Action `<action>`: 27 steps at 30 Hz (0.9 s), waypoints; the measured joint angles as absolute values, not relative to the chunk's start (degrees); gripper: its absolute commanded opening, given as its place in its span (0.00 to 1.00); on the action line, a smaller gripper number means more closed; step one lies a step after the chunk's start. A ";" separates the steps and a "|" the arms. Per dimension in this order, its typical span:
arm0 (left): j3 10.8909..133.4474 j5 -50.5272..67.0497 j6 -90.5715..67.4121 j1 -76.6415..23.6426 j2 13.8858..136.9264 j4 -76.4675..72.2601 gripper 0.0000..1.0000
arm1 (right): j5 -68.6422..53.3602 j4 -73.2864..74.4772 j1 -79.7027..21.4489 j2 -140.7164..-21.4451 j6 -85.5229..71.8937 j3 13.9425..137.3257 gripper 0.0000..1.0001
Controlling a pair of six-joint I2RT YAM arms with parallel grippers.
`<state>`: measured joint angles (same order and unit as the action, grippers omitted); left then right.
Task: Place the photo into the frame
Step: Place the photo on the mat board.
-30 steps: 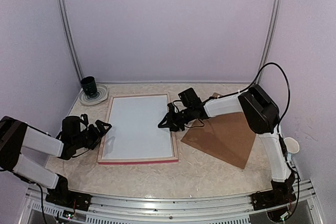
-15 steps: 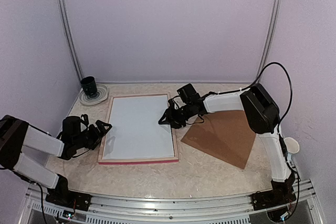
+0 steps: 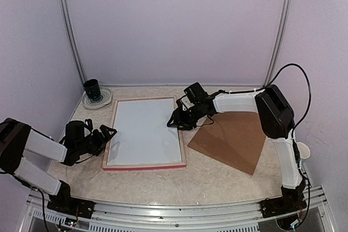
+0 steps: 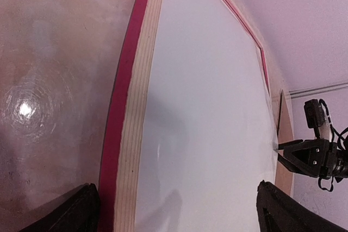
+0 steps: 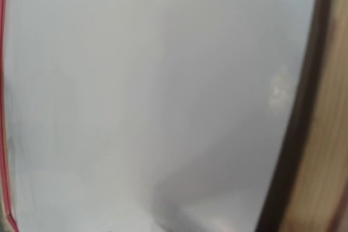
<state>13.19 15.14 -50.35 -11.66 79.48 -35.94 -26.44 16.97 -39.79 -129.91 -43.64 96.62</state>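
The photo (image 3: 142, 131), as far as I can judge, is the white sheet that lies inside the frame (image 3: 144, 165). Only a plain white side shows, so I think it is face down, but I cannot be sure. The frame lies flat with its pale wood back up and its pink edge around. Compared with one second ago, the right gripper (image 3: 175, 120) is now a little further toward the far end of the frame's right edge, and its arm is drawn back a little to the right. Its tips are just at that edge, over the border of the sheet. How wide its jaws stand I cannot tell, and I see nothing held in them. The sheet is in the same place inside the frame as before. To me this means that the sheet is already laid in and the right arm is leaving it. The left gripper (image 3: 109, 133) is just beside the frame's left edge as before, its jaws fully apart and empty. The brown backing board (image 3: 231, 139) lies to the right of the frame and is not yet on it.
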 measured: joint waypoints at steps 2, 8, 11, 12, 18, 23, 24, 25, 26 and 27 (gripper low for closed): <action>13.19 15.14 -50.41 -11.66 79.61 -36.12 0.99 | -25.67 18.02 -39.97 -129.45 -42.78 96.90 0.50; 13.19 15.11 -50.74 -11.73 79.81 -36.47 0.99 | -23.31 20.67 -40.18 -128.33 -40.45 97.62 0.56; 13.19 15.05 -50.76 -11.73 79.81 -36.45 0.99 | -21.93 21.89 -40.25 -127.24 -39.24 97.65 0.62; 13.19 15.00 -50.74 -11.73 79.77 -36.42 0.99 | -21.39 22.37 -40.27 -126.80 -38.76 97.65 0.63; 13.21 14.48 -50.54 -11.79 78.13 -34.79 0.99 | -18.41 24.32 -40.27 -123.68 -36.49 97.65 0.67; 14.17 12.67 -49.19 -12.47 74.26 -31.22 0.99 | -17.26 24.25 -39.59 -121.12 -34.92 96.14 0.66; 14.70 11.77 -48.75 -12.91 73.14 -30.15 0.99 | -17.10 24.18 -39.51 -120.36 -34.61 95.22 0.66; 15.18 11.07 -48.34 -13.32 72.27 -29.36 0.99 | -16.95 24.16 -39.35 -119.57 -34.17 94.26 0.66; 15.66 10.17 -47.92 -13.96 71.37 -28.42 0.99 | -16.88 24.16 -39.22 -118.98 -33.78 93.56 0.66; 16.23 9.23 -47.46 -14.72 70.41 -27.38 0.99 | -16.82 24.05 -39.13 -118.48 -33.36 92.99 0.66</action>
